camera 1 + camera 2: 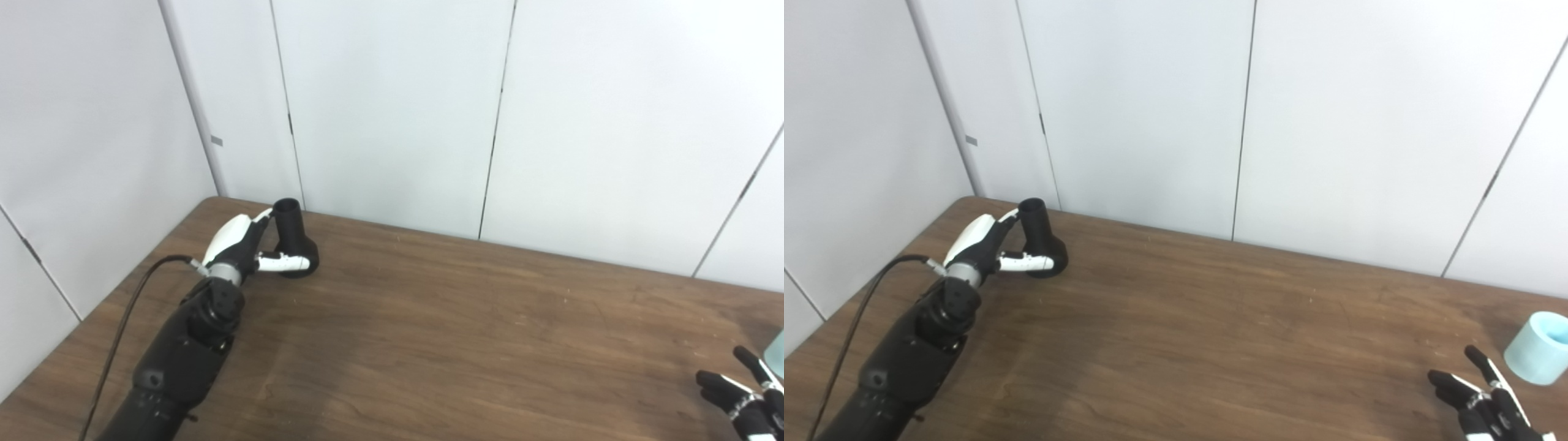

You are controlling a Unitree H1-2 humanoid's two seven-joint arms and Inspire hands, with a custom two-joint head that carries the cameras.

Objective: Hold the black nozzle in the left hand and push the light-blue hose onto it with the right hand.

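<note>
Left hand [242, 245] at black nozzle [293, 239] near desk [465, 343] far-left corner — fingers [283, 263] touching its base; right hand [744, 398] spread, bottom right.

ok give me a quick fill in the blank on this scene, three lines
1. The black nozzle stands near the table's far ____ corner.
2. The ____ hand has its fingers around the nozzle.
3. The light-blue hose stands beside the ____ hand, untouched.

Missing words: left; left; right
</note>
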